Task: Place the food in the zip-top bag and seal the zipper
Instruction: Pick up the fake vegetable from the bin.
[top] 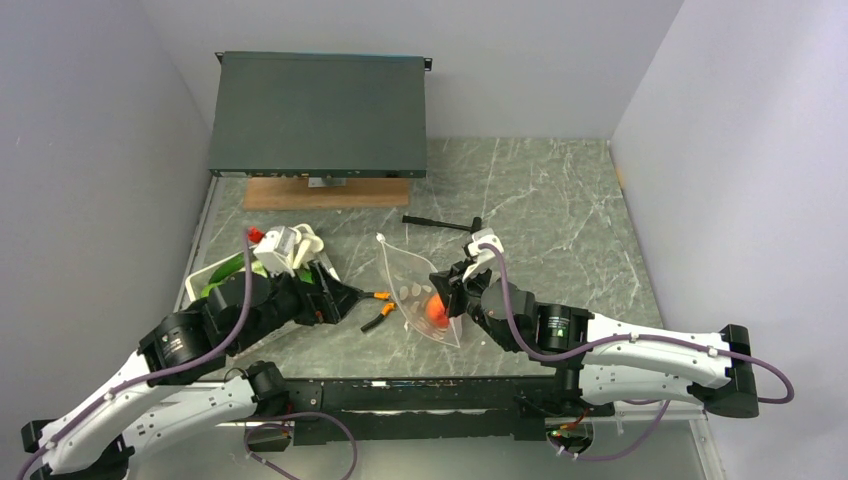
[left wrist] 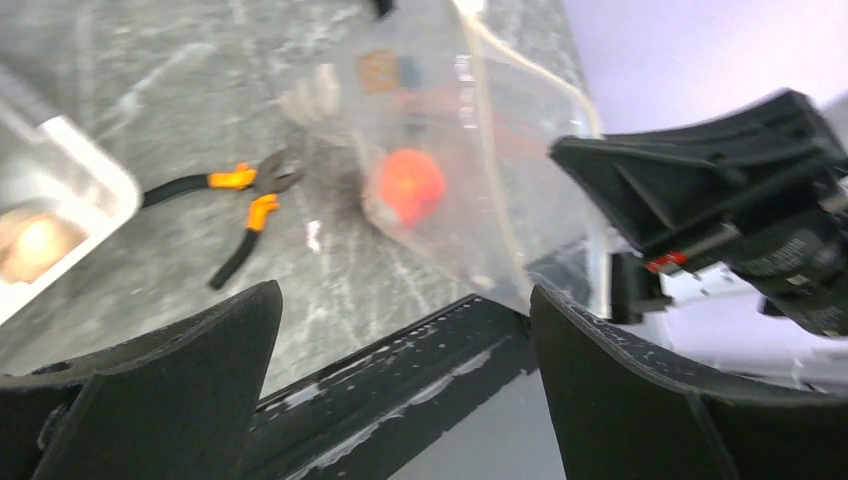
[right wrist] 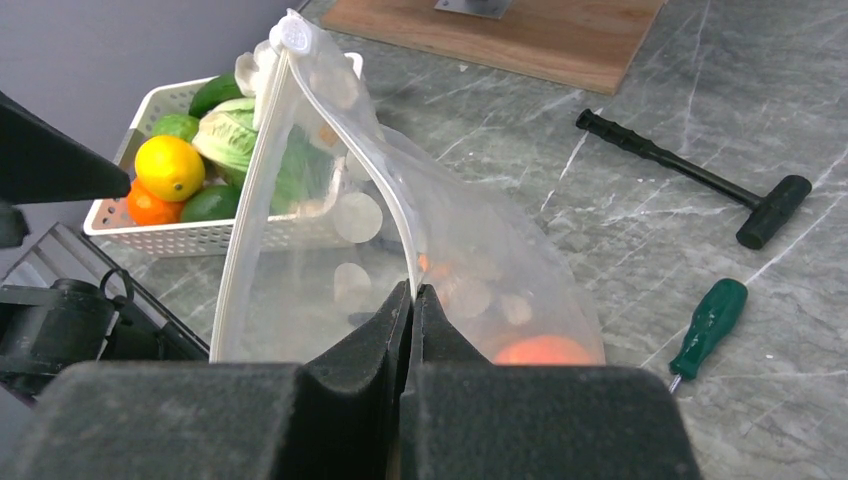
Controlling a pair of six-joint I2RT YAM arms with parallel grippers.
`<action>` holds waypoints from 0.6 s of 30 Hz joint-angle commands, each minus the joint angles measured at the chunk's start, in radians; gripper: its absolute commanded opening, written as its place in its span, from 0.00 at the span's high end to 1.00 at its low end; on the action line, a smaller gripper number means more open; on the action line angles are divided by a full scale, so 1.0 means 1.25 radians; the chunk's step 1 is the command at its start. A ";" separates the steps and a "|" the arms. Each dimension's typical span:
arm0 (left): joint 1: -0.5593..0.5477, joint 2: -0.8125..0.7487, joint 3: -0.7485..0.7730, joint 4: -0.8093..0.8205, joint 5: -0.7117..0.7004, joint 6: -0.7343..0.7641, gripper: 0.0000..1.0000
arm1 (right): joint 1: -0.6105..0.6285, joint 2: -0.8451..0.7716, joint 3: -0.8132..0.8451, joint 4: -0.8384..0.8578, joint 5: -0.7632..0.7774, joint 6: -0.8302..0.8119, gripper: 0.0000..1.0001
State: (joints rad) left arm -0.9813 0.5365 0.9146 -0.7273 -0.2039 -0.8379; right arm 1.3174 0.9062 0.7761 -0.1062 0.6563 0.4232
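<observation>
We log the right claw [right wrist: 412, 300] clenched on the mouth edge of the zip-top bag [right wrist: 310, 270], held upright on the tabletop [top: 540, 200]. One orange-red fruit [right wrist: 545, 350] sits inside it. The left claw [left wrist: 405, 295] is released and empty, just left of the bag. Other food [right wrist: 170, 167] fills the white basket [right wrist: 190, 240].

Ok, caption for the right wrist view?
Right pincer shut on the mouth edge of the dotted clear plastic zip-top bag, one orange-red toy fruit inside, white slotted basket of toy produce behind.

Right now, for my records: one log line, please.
right gripper shut on zip-top bag; left gripper open; red-orange fruit inside bag; zipper unsealed
</observation>
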 commanded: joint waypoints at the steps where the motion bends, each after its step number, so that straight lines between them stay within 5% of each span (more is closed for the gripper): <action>1: -0.003 0.007 0.053 -0.222 -0.197 -0.088 0.01 | 0.002 -0.016 -0.007 0.038 0.017 0.008 1.00; 9: -0.003 0.158 0.021 -0.573 -0.442 -0.440 0.00 | 0.000 -0.008 -0.014 0.043 0.011 0.006 1.00; 15: -0.001 0.257 -0.007 -0.541 -0.498 -0.428 0.00 | 0.001 -0.009 -0.017 0.047 -0.012 0.019 1.00; 18: 0.033 0.269 -0.013 -0.449 -0.506 -0.327 0.00 | 0.001 -0.011 -0.010 0.030 -0.010 0.028 1.00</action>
State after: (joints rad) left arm -0.9771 0.8673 0.9009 -1.3701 -0.7521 -1.3251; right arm 1.3174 0.9039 0.7589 -0.1028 0.6468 0.4316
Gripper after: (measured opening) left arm 0.995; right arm 0.008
